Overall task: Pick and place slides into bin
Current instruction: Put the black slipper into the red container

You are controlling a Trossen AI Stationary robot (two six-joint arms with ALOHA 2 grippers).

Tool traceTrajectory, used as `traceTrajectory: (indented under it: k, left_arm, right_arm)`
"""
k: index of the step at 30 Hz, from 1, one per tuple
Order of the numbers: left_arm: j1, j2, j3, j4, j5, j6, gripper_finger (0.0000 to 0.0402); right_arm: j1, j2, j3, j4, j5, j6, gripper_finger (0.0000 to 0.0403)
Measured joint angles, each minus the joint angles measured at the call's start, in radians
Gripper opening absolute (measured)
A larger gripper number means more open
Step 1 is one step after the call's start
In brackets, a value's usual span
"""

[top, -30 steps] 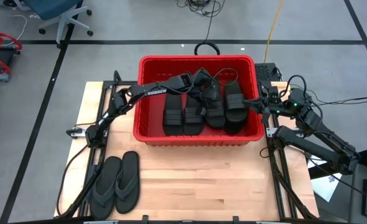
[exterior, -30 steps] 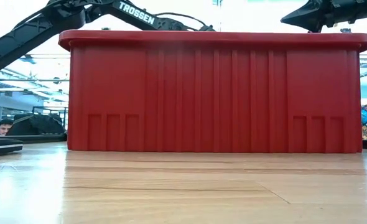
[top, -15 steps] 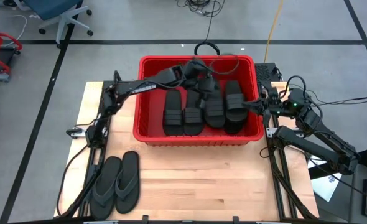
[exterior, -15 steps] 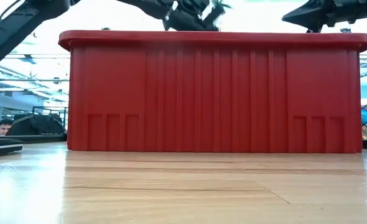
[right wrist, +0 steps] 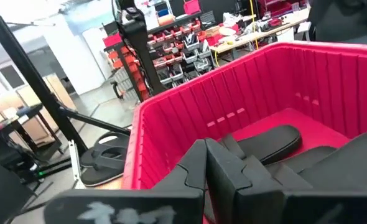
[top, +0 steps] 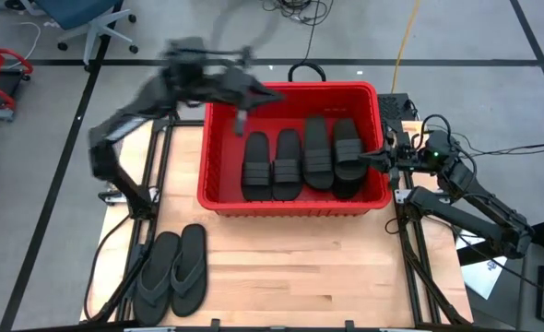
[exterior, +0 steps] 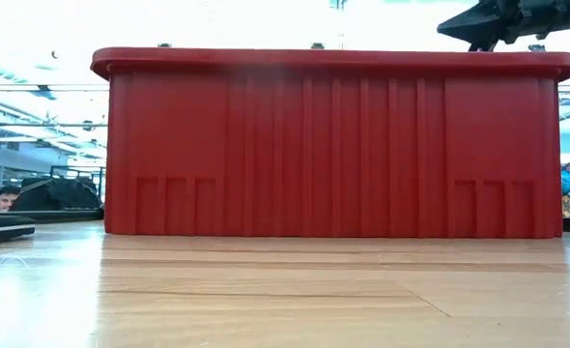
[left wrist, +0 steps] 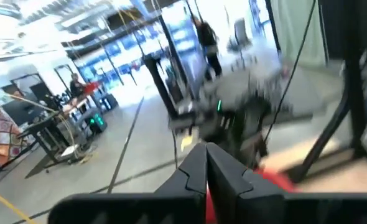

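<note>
Bin (top: 218, 194) — red, ribbed walls, rolled rim; stood on the wooden surface (top: 300, 258) toward its far side, centred. In the low view its near wall (exterior: 333, 145) filled most of the frame.

Slides in bin — four band-strap slides lay side by side on the floor of the bin: the leftmost (top: 255, 166), the next (top: 286, 164), the third (top: 316, 152) and the rightmost (top: 348, 150), which sat close to the right wall. Whether more lay beneath them could not be told.

Flip-flops (top: 172, 270) — a thong-strap pair, side by side and touching, on the near left part of the surface, a small gap from the bin's near left corner.

Left claw (top: 242, 109) — raised above the far left corner of the bin, blurred in the high view. In the left wrist view its fingers (left wrist: 205, 171) met tip to tip, closed, with nothing between them.

Right claw (top: 369, 159) — at the right rim of the bin, just beside the rightmost slide. In the right wrist view its fingers (right wrist: 202, 163) were pressed together and empty, pointing into the bin (right wrist: 190, 115) above a slide (right wrist: 274, 142).
</note>
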Motion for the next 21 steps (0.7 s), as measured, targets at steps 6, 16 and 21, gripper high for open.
traceTrajectory:
  k: [6, 16, 21]
  left_arm:
    - [-0.116, -0.189, 0.002, -0.187, -0.31, -0.191, 0.0004]
    - [-0.46, -0.271, 0.0, -0.511, -0.631, -0.409, 0.0]
    - [-0.62, -0.264, -0.047, -0.591, -0.873, -0.481, 0.0]
  right_arm:
    - [0.0, 0.041, 0.0, 0.001, -0.064, -0.014, 0.0]
    - [0.0, 0.109, 0.0, 0.003, -0.314, -0.137, 0.0]
    - [0.0, 0.107, 0.0, 0.061, -0.347, -0.184, 0.0]
